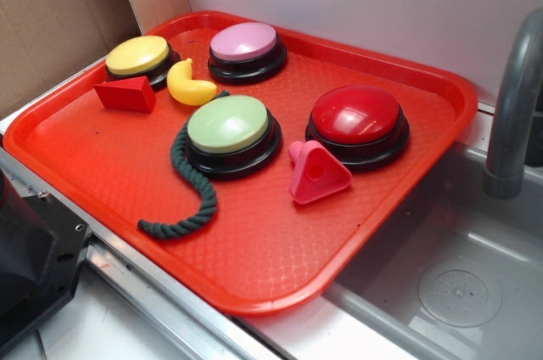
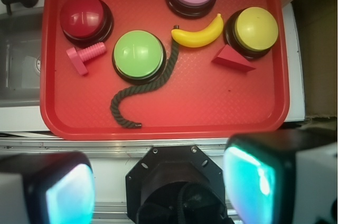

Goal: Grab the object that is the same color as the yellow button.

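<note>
On tray, L→R (exterior view): 4 buttons, 4 loose bits, all on red tray [image 1: 382,233]

Far L: yellow button [image 1: 137,55], back-L corner; red wedge [image 1: 125,93] just in front, close or touching, can't tell
Next: yellow banana [image 1: 189,84], the target, lies flat btwn yellow button & pink button [image 1: 244,42]; near both, touching neither as far as I can tell; green button [image 1: 228,123] just in front
Rope: dark green rope [image 1: 188,194] curls round L side of green button, tail trails fwd; in wrist view its top end sits right by banana's blunt end
R: red button [image 1: 356,114]; pink bolt [image 1: 316,172] in front, close to its base
Far R: sink [image 1: 458,292] + grey faucet [image 1: 513,105], off tray

Gripper: gripper [image 2: 158,182] w/ fingers [image 2: 251,174] spread wide, holding nothing; hangs over counter edge, well short of banana

Handling (judgement): hard glossy plastic, prob light, stiff, slippery; could squirt out if pinched at a tapered tip
Grip spot: thick mid-section, across narrow width, fingers on inner & outer curve
Risk: yellow button & wedge crowd 1 side, rope end the other; little room
</note>
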{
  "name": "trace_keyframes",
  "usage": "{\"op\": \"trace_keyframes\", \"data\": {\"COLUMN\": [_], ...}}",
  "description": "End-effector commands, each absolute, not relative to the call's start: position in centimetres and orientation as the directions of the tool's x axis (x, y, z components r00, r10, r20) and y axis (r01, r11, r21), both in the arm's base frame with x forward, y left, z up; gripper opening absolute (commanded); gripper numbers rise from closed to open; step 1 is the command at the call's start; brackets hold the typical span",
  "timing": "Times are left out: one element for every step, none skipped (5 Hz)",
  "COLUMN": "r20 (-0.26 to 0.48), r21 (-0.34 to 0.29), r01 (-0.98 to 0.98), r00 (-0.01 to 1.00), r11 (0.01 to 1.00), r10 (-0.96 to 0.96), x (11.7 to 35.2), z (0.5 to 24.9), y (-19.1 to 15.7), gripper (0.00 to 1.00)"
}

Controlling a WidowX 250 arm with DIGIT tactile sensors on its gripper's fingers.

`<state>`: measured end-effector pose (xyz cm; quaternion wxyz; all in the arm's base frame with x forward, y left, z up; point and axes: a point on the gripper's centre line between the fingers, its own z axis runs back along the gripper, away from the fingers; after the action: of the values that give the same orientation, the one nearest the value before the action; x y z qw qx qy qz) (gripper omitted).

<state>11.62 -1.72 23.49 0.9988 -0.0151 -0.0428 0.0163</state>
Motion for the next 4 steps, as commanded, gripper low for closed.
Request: {"op": "trace_keyframes", "data": {"r20": [0.085,0.023,-0.019,-0.046], "r21": [-0.032,-0.081,-0.112,-0.098], "r01": [-0.031,-0.214,-0.379,-0.588], "r00": [0.996,0.976,0.925,0.808], "r11": [0.999,0.974,0.919,0.803], "r10": [0.034,0.216,0.379,0.587], "x": [11.6,14.0,16.0,18.5], "z": [23.5,22.4,21.0,18.9], "y": [-1.7,-1.1,-0.2,1.0], "gripper": [1.00,1.00,1.00,1.00]}}
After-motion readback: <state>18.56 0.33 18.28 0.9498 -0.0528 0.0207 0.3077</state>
